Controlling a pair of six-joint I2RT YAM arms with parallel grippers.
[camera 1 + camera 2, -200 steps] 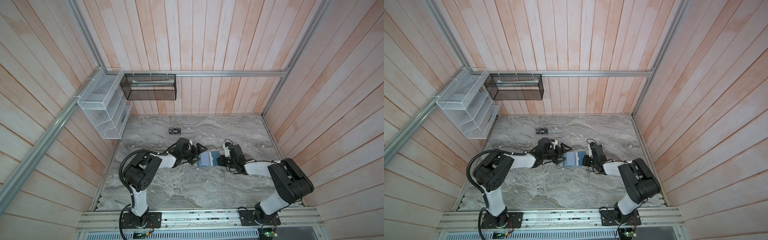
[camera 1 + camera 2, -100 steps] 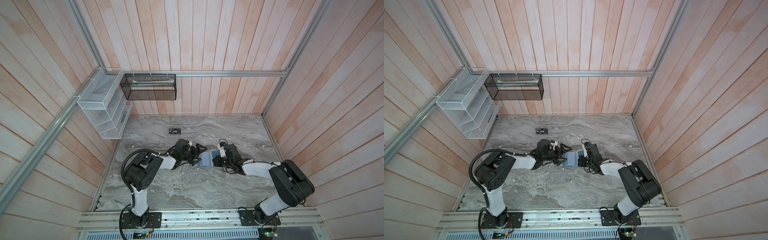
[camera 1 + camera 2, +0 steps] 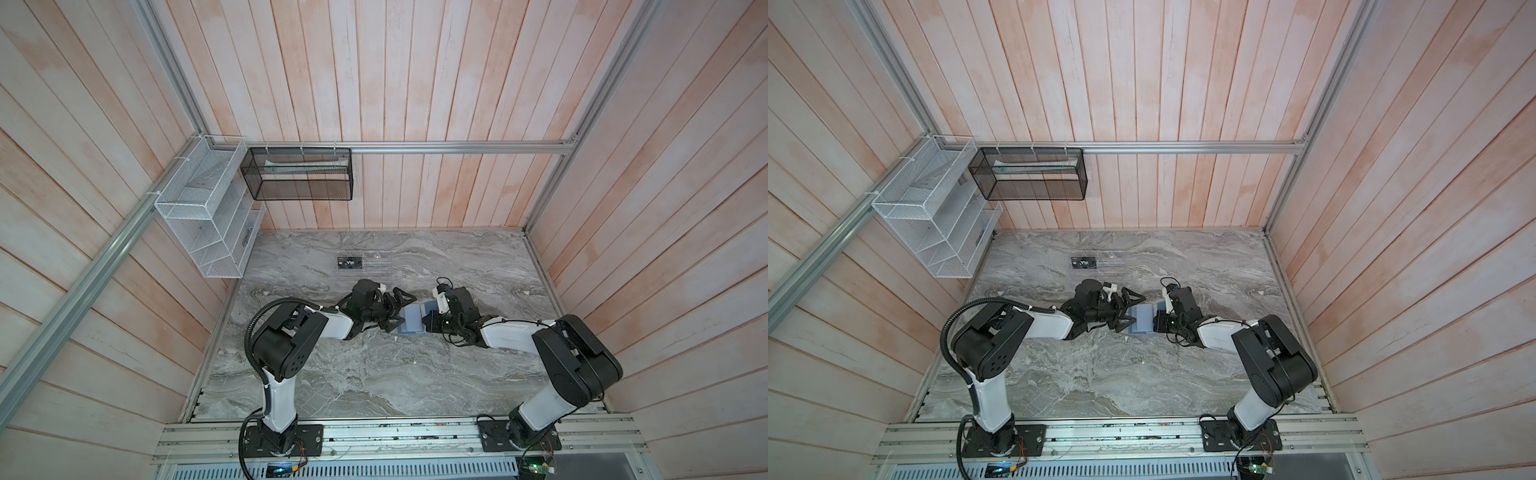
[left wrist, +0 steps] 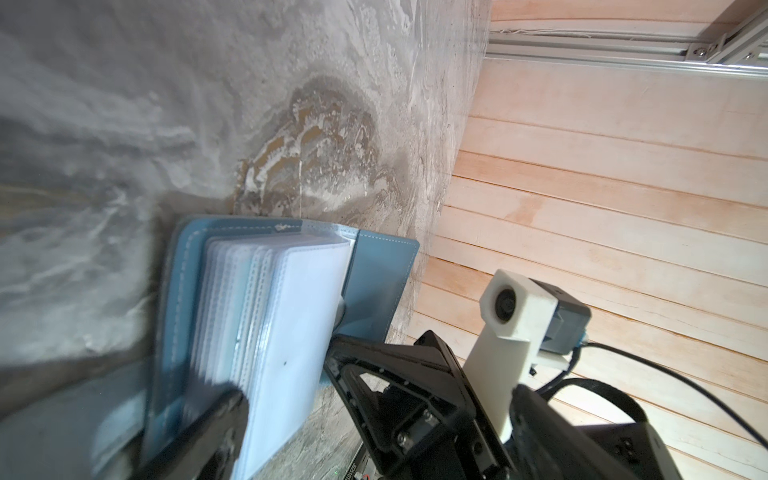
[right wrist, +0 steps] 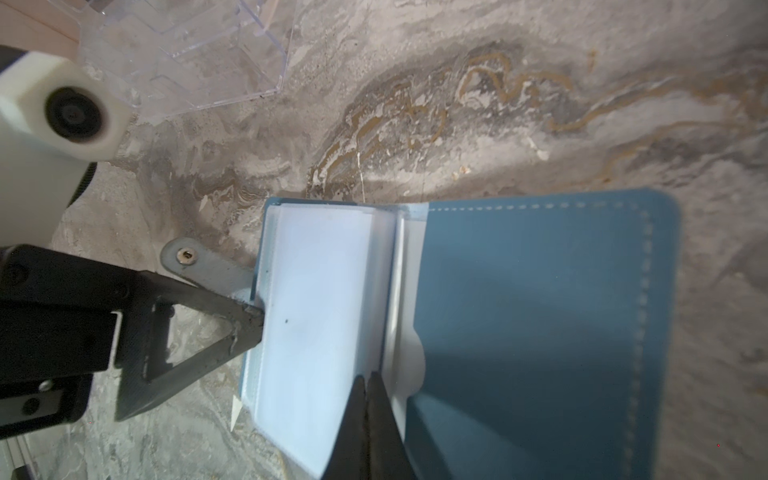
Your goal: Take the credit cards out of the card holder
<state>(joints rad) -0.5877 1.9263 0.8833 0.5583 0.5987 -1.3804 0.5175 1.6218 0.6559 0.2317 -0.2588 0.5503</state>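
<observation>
The card holder (image 3: 411,320) lies open on the marble table (image 3: 374,374), between the two grippers; its blue cover (image 5: 540,332) is spread flat. The stack of pale plastic sleeves (image 5: 320,311) looks plain and milky, so the credit cards cannot be made out in them. In both top views the holder is only a small blue patch, partly covered by the arms.

The left gripper (image 3: 401,312) is spread wide; one finger (image 5: 249,320) touches the outer edge of the sleeves, next to the snap tab (image 5: 187,257). In the left wrist view this finger is blurred and cut off at the frame edge; the second finger is seen there too.

The right gripper (image 5: 368,382) is clenched, its tips pressed together on the sleeves near the spine; whether a sleeve is pinched between them, I cannot tell.

At the far side of the table a black card (image 3: 351,263) lies flat beside the clear acrylic rack (image 3: 376,264), which is almost invisible from above; on the card the word "Vip" is readable, and the smaller print is too small to read.
</observation>
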